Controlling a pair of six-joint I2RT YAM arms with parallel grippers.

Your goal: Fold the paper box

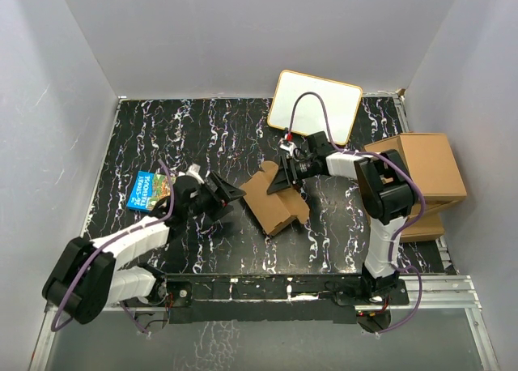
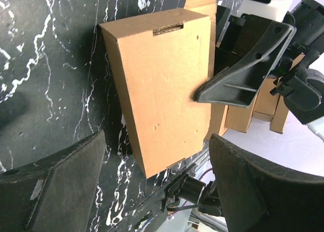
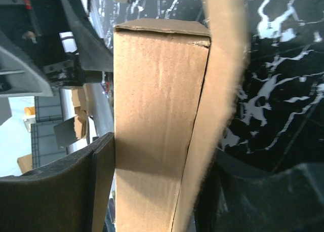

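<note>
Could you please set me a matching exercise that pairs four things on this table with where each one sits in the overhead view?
Things:
1. paper box
2. blue picture book
3. whiteboard
4. stack of cardboard boxes

Places:
A. at the far side of the table
B. at the right edge
C. in the middle
D. near the left edge

Pairs: 1-C; 2-D; 3-A; 4-B
</note>
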